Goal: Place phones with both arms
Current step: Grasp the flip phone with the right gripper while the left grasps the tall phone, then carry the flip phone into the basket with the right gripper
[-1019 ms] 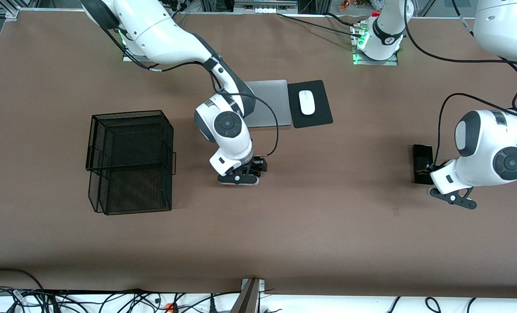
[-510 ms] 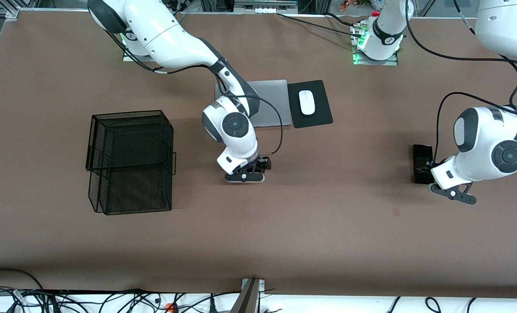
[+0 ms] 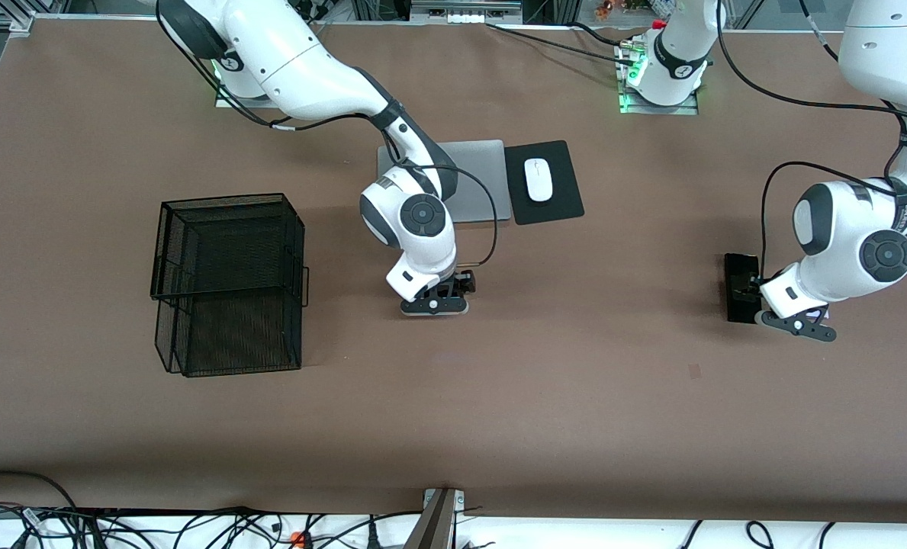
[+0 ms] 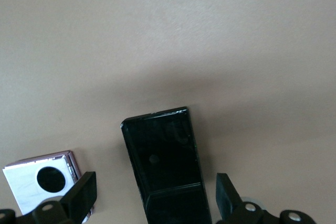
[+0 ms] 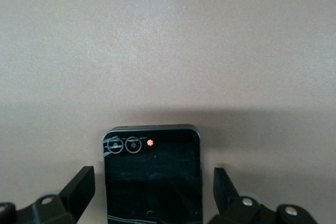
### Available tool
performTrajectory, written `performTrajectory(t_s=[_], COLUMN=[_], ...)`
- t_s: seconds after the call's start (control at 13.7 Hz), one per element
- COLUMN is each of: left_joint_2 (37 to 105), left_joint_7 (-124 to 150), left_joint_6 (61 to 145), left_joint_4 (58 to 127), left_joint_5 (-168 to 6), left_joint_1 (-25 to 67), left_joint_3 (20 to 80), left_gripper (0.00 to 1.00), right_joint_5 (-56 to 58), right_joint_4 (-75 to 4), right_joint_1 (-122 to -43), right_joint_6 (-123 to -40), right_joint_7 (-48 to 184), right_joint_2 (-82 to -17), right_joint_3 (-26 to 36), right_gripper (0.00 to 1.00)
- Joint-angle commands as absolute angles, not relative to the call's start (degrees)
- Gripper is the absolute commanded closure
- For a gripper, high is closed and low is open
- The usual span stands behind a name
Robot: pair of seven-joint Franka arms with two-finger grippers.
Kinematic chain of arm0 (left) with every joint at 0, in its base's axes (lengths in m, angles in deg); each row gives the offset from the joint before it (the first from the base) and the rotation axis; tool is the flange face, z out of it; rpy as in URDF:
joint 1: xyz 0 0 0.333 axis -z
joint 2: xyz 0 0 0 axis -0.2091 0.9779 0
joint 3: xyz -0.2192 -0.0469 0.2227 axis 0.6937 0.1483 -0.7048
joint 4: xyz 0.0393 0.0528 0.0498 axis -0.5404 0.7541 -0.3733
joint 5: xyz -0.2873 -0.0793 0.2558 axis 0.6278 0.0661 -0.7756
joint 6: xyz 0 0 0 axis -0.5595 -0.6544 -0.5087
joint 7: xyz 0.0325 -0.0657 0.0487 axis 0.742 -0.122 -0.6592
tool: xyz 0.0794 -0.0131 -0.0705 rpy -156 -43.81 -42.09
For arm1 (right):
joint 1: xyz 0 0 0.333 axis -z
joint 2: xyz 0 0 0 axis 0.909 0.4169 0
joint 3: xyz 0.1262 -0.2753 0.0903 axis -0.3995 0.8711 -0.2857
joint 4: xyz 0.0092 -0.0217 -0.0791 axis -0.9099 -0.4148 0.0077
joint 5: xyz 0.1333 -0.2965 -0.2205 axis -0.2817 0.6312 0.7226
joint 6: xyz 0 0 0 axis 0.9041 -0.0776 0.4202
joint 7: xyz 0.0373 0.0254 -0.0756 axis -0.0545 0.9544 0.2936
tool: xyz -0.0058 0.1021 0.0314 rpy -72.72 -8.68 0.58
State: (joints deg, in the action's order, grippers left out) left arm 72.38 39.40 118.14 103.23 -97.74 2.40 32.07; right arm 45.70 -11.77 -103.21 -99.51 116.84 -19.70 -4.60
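Phones first: the long slim black slab phone [image 3: 741,288] lies flat on the brown worktop [image 3: 575,381] toward the left arm's end, and the left gripper [image 3: 795,324] sits low right over it with its fingers [image 4: 80,195] spread wide. In the left wrist view the slab [image 4: 165,163] lies between the two fingers with a gap on each side, nothing clamped. Just beside it is the squarish lilac-white phone with a round black lens [image 4: 44,181] — one finger stands right at its corner, and I can't tell whether they touch. In the front view that lilac phone is almost wholly hidden under the left arm's wrist.

Over in the middle of the worktop, the right gripper [image 3: 434,303] is down low over the squarish black folded phone [image 5: 152,174]. The right wrist view shows that phone flat on the worktop between wide-spread fingers [image 5: 79,186], two small lens rings and a tiny red dot along its edge — not gripped either. From the front camera the folded phone is hidden under the right gripper.

Other stuff on the worktop: a black wire-mesh basket [image 3: 228,282] toward the right arm's end, well apart from both grippers, plus a closed grey laptop [image 3: 468,179] partly covered by the right arm, and beside it a white computer mouse [image 3: 538,179] on a black mouse pad [image 3: 556,206], both farther from the front camera than the right gripper.
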Motion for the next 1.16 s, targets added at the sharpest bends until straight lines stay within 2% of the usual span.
performTrajectory(t_s=[0.0,0.58,0.66,0.73,0.8,0.95,1.02,1.09], left_joint_2=[69.9,70.3,70.8,71.0,71.1,71.3,71.5,71.6], left_joint_7=[40.9,38.7,38.0,37.0,36.3,34.6,33.2,32.9], left_joint_6=[118.9,130.4,131.5,132.3,133.0,133.8,134.0,134.0], left_joint_4=[105.9,113.5,113.8,114.4,114.7,115.3,115.3,115.4], left_joint_5=[-96.3,-94.1,-94.1,-94.1,-94.1,-94.1,-94.1,-94.1], left_joint_1=[0.7,-0.9,-1.5,-1.5,-1.5,-1.5,-1.4,-1.4], left_joint_3=[33.1,33.0,33.1,33.1,33.1,33.1,33.1,33.2], left_gripper=[0.00,0.00,0.00,0.00,0.00,0.00,0.00,0.00], right_joint_5=[46.8,46.9,47.0,47.9,48.3,48.4,48.3,48.4], right_joint_4=[-12.6,-13.5,-13.8,-14.1,-14.1,-14.1,-14.1,-14.1], right_joint_1=[-103.8,-104.2,-104.2,-104.2,-104.2,-104.2,-104.2,-104.1], right_joint_6=[-99.8,-99.8,-99.8,-99.8,-99.7,-99.3,-98.9,-97.1], right_joint_7=[117.6,117.7,117.7,117.7,117.9,118.1,118.2,118.9], right_joint_2=[-19.9,-19.6,-19.6,-19.6,-19.6,-20.0,-20.4,-21.9], right_joint_3=[-4.1,-4.1,-4.0,-4.1,-4.1,-4.0,-3.9,-2.5], right_gripper=[0.00,0.01,0.07,0.25,0.49,0.78,0.86,0.86])
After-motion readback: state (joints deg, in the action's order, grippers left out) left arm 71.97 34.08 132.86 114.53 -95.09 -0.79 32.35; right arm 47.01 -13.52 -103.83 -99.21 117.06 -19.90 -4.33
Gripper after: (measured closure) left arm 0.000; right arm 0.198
